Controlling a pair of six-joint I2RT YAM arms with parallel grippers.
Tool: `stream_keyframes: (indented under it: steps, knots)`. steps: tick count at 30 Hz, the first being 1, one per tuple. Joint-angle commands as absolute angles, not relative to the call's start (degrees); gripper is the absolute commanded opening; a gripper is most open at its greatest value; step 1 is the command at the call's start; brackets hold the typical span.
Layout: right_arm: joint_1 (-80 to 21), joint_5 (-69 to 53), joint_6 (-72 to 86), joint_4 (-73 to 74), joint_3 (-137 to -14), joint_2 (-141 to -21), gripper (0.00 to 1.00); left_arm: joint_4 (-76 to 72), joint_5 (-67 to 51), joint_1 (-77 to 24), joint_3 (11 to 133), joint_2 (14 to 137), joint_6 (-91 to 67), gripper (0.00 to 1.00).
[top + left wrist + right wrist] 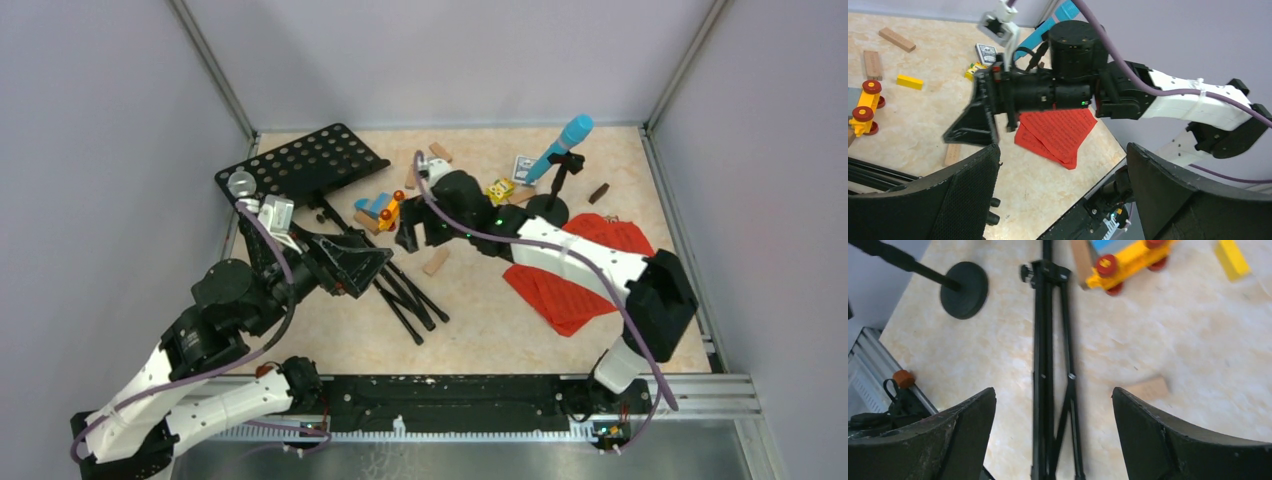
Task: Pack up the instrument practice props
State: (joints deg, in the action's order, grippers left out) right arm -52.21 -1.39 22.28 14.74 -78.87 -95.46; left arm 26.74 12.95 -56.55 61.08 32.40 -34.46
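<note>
**A:** Starting at the left: what is the left hand (1063, 148) doing?

**B:** It is hovering with its fingers (968, 190) spread as wide as they go, gripping nothing. I am guessing it is waiting close to the stand so that it can steady it.

**A:** And the music desk (305, 160)?

**B:** It is lying at the back-left of the worktop (480, 330), with the silver-headed microphone (240, 184) showing at its left corner. Its tripod legs (1048, 365) are lying folded together and running toward the near edge, which is probably making them easier to take as 1 bundle.

**A:** Is the right hand (1053, 390) taking them?

**B:** It is not gripping. It is hanging over them, fingers (1158, 430) wide apart with 1 on each side of the legs, holding nothing. It is likely lining up to close across them.

**A:** Further right?

**B:** The blue microphone (562, 148) is standing in its round-based holder (548, 208) at the back. The red sheet-music pages (565, 300) are lying flat, partly under the right arm. In the right wrist view, 1 more holder base (964, 290) is sitting beside the legs. Where everything is being packed, I cannot tell.
</note>
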Motion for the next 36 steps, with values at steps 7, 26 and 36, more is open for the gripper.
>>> stream_keyframes:
  steps: [7, 26, 36]
  knots:
    - [-45.53, 7.85, 24.86, 30.21, -64.06, -77.58, 0.86, 26.45, 14.74, -56.43, 57.65, 43.55, -35.14, 0.99]
    - [-45.53, 26.84, 21.04, 29.24, -42.26, -32.38, 0.86, 17.05, 13.6, -56.43, 47.32, 51.65, -38.36, 0.99]
    - [-43.25, 22.85, 21.0, 33.5, -42.4, -36.71, 0.82, 13.08, 15.3, -56.36, 43.34, 51.58, -31.71, 0.99]
